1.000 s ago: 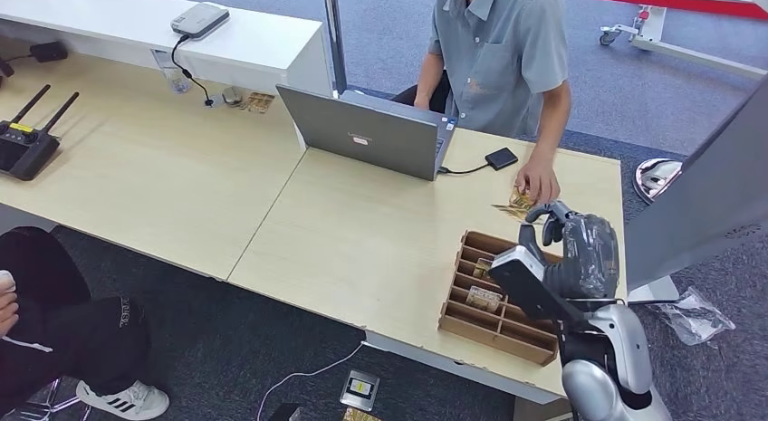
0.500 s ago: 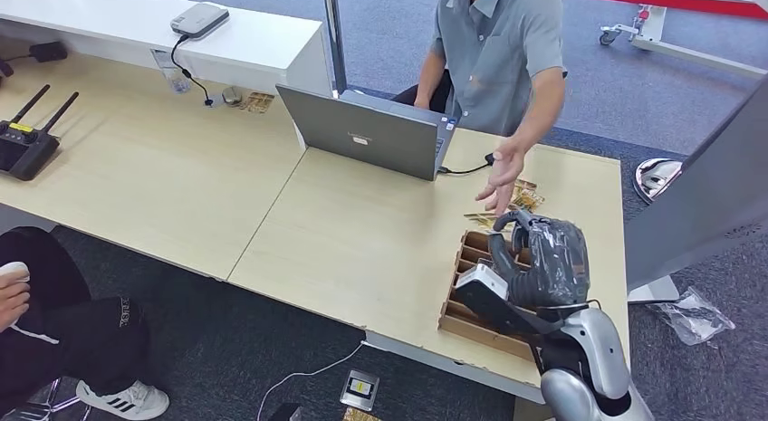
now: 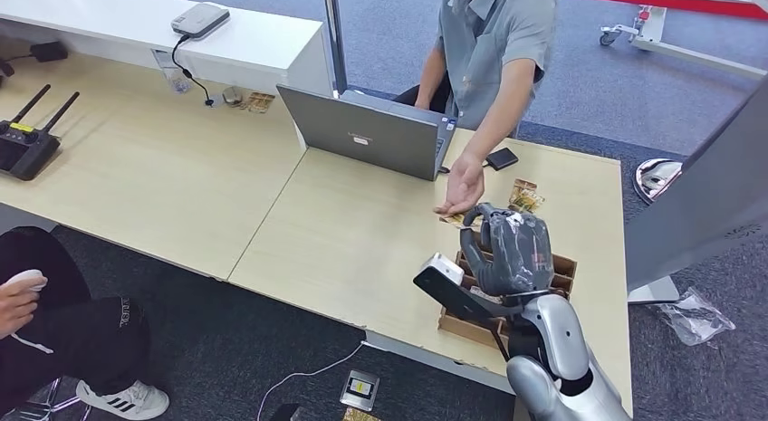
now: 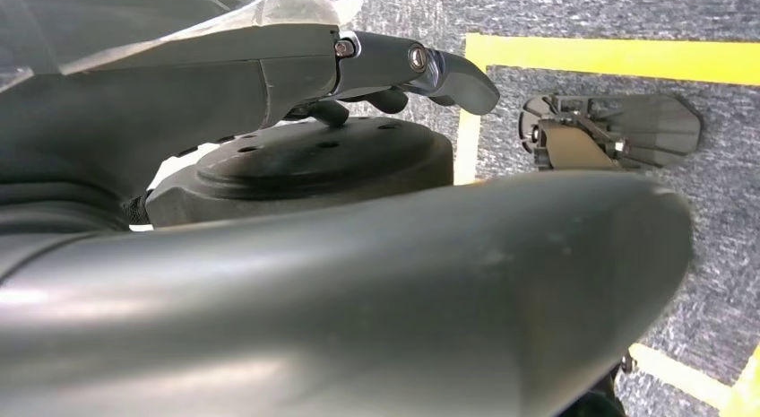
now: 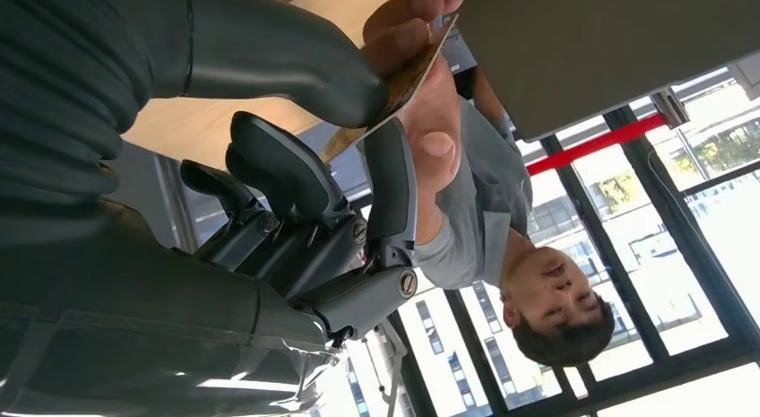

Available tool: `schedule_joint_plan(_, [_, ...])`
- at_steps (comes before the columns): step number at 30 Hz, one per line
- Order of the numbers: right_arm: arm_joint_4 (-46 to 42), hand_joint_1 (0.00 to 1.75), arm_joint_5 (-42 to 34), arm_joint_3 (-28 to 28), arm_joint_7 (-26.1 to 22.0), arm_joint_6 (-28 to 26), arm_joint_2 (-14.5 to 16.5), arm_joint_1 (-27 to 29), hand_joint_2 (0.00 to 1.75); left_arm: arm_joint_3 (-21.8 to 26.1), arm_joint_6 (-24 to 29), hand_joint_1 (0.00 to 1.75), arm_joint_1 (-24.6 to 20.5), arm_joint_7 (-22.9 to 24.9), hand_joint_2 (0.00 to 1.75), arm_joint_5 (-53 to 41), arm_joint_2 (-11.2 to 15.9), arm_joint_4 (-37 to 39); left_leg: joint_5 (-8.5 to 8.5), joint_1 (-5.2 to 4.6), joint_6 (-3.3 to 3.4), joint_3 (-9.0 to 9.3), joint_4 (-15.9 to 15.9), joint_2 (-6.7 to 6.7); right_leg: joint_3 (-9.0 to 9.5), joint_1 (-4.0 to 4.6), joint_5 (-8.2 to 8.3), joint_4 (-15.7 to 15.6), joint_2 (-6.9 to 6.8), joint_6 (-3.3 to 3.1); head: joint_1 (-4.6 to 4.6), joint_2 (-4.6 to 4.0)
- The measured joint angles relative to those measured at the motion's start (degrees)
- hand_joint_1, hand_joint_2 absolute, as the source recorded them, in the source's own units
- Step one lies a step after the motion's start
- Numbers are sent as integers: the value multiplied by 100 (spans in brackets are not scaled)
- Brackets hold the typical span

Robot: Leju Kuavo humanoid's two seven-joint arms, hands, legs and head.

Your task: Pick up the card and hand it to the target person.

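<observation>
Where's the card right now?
The card is pinched in the right hand, over the desk's right side above the wooden tray, touching the person's open hand.

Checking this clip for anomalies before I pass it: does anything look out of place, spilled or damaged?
Nothing looks damaged. A few loose cards lie scattered on the desk beyond the slotted wooden box rather than in it. The right hand pinches the card, which touches the person's open palm.

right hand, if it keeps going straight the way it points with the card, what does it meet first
Most likely the person's open hand, just ahead of the right hand and the card it pinches; in the right wrist view they look almost touching, though depth is unclear.
</observation>
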Motion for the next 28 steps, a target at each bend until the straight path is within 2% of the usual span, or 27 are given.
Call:
schedule_joint_plan(1, [87,0,-8,34,19,-8,33,-39,175,0,36,0,-2,9,0,7,-11,0,0,0,0,0,0,0,0,0,0,0,0,0,0,0])
schedule_joint_plan(7, [478,0,-587,171,77,148,157,-195,175,0,169,0,-8,30,0,49,-54,-1,0,0,0,0,0,0,-1,0,0,0,0,0,-1,0])
schedule_joint_plan(14, [543,0,-2073,213,125,1000,76,-199,175,0,179,0,-6,30,0,137,-53,0,-1,0,1,1,0,1,-2,-1,0,-3,0,0,-1,0])
schedule_joint_plan(20, [167,0,-3369,72,-77,1731,-229,-69,175,0,188,0,-3,11,0,231,-53,0,-2,-1,2,1,1,1,-2,-1,0,-7,0,0,-1,1])
schedule_joint_plan(25, [-354,0,-4190,-208,-251,2213,-574,164,175,0,122,0,11,-72,0,267,-45,0,-5,-1,7,3,1,0,-1,-2,0,-9,0,1,-1,1])
schedule_joint_plan(28, [-617,0,-4391,-405,-281,2360,-749,310,175,0,48,0,22,-112,0,277,-23,0,-5,-1,7,3,1,0,-1,-3,0,-9,0,1,-1,1])
